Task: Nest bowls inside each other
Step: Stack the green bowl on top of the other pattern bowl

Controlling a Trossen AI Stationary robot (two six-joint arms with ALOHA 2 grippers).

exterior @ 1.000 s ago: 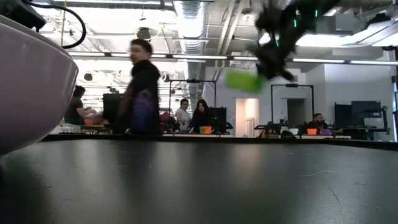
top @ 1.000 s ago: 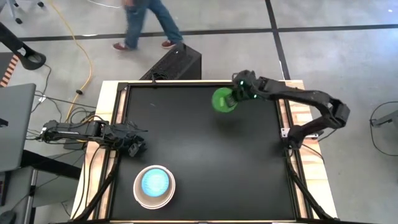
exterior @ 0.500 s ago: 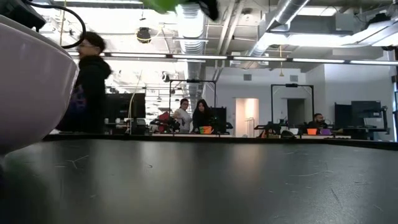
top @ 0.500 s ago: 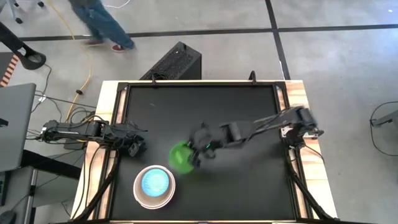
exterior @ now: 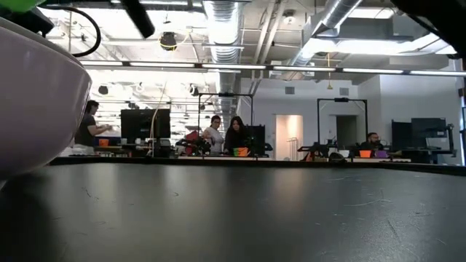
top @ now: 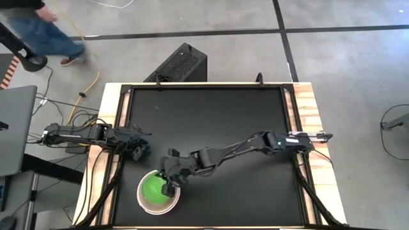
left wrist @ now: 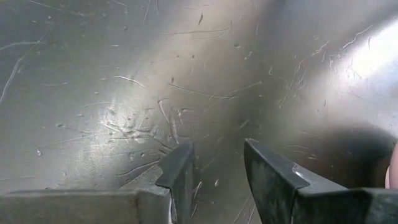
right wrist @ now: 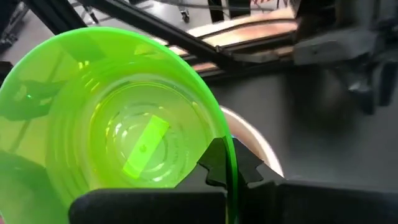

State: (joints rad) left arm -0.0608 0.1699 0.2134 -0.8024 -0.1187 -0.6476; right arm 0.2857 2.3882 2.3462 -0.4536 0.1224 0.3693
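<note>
The bright green bowl (top: 152, 189) hangs over the nested stack at the table's near left, whose outer white bowl (top: 146, 205) shows as a rim around it. My right gripper (top: 169, 186) is shut on the green bowl, its arm stretched across from the right edge. The low view shows the white bowl's wall (exterior: 36, 94) close up, with a sliver of the green bowl (exterior: 14, 4) above it. Whatever lies in the stack under the green bowl is hidden. My left gripper (top: 137, 152) waits open at the left edge, its fingers over bare table (left wrist: 214, 177). My right gripper holds the green bowl by its rim (right wrist: 229, 155), one finger inside and one outside the wall. The fingers come slanting down from the table's right side. The bowl is mouth up, slightly tilted, above the white bowl's rim (right wrist: 252, 137); whether it touches the stack I cannot tell.
A black box (top: 180, 64) stands on the floor beyond the far edge and a laptop (top: 13, 128) lies off the left edge. The black tabletop (top: 217, 121) is framed by wooden rails. People sit at desks in the room behind (exterior: 226, 135).
My right gripper has swept from the table's far right across to the near left, carrying the green bowl clear of the table until it stands over the stack, and it has rolled on the way. A person beyond the far edge has walked off to the left.
</note>
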